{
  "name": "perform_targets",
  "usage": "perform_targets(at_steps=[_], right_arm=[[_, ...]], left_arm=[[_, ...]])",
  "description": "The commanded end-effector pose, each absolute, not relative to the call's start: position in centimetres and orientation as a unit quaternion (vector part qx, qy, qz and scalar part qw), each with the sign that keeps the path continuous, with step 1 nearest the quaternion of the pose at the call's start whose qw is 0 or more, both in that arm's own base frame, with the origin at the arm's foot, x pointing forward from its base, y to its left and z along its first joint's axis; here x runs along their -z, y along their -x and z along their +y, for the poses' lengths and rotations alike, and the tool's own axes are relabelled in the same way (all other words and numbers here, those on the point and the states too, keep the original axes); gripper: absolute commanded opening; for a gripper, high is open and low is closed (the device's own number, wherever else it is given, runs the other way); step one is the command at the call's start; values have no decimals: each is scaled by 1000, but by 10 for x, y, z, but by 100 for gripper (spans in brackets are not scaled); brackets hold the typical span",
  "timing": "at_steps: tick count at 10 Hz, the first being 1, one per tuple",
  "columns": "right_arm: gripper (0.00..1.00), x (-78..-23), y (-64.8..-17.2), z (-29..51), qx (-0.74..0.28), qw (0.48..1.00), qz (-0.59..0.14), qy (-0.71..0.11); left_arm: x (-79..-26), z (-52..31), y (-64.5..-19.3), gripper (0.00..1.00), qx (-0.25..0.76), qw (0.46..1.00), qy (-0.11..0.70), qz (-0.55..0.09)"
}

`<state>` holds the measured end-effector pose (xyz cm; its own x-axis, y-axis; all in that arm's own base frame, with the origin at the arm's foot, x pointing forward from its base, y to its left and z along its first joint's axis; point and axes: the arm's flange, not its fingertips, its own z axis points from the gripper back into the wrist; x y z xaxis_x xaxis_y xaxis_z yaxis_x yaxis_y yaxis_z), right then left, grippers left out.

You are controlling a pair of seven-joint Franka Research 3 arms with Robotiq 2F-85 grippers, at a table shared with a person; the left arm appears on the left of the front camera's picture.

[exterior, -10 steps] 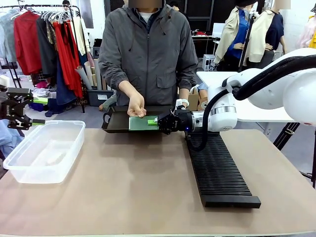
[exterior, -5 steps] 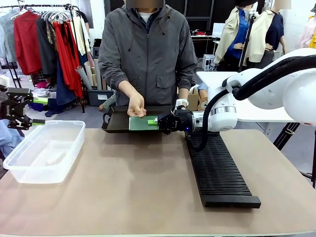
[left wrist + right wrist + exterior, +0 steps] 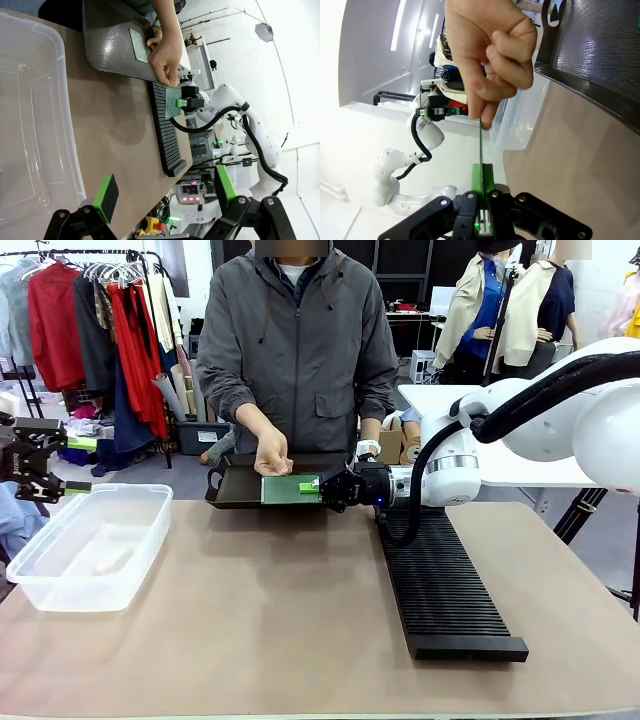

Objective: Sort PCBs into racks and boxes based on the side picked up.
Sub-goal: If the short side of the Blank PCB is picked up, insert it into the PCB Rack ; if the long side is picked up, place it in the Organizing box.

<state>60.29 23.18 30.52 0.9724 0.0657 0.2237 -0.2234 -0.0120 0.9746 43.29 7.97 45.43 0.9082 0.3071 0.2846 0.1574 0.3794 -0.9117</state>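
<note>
PCB (image 3: 288,489): thin flat board, plain green face up, edge-on sliver in right wrist view. Likely light, stiff, brittle, slick on faces, so pinch at bare edge margin.

Sits over dark tray (image 3: 232,492) at worktop's far side.

Right hand (image 3: 314,485) clamped shut on one edge. Person's hand (image 3: 272,452) pinches opposite edge.

Left hand (image 3: 165,192) wide open, empty, by clear tub (image 3: 40,575).

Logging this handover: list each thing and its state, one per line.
board: pinched between right gripper at one edge and person's hand at the other.
right gripper: shut on the board.
left gripper: open, holding nothing.
person's hand: pinching the board.
tub: open-topped, no board inside.
rack: slots unfilled.
tray: beneath the board.
</note>
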Motion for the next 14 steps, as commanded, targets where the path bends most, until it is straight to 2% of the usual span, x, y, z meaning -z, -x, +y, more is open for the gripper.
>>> perform_targets(at_steps=[1,14], right_arm=[[0,-307,-603,232,-103,700,-57,-704],[0,-307,-603,232,-103,700,-57,-704]], left_arm=[[-456,81,-432,100,-45,802,558,-208],[-456,81,-432,100,-45,802,558,-208]])
